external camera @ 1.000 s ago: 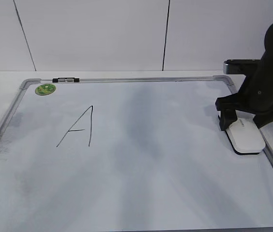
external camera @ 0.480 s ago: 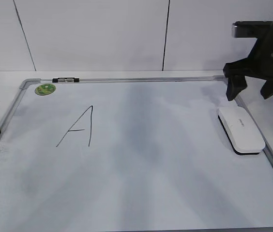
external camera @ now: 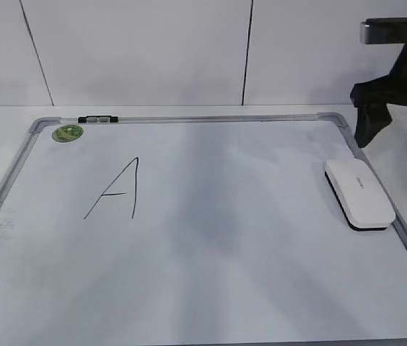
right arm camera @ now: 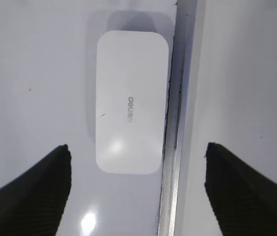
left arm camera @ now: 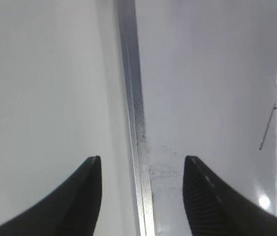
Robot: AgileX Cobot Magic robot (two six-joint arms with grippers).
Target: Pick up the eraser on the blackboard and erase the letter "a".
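The white eraser lies flat on the blackboard against its right frame. It also shows in the right wrist view, with grey lettering on top. My right gripper is open and empty, raised above and behind the eraser; in the right wrist view its jaws stand wide apart. My left gripper is open and empty over the board's left frame. No lowercase "a" shows on the board. An angular capital "A" is drawn at the left.
A round green sticker sits at the board's top left corner. A small black-and-white marker lies on the top frame. White table surrounds the board, with a white wall behind.
My right gripper was down around the eraser, then let go and rose up and to the right. The eraser stays where it lay. My left gripper drew back off the left edge.
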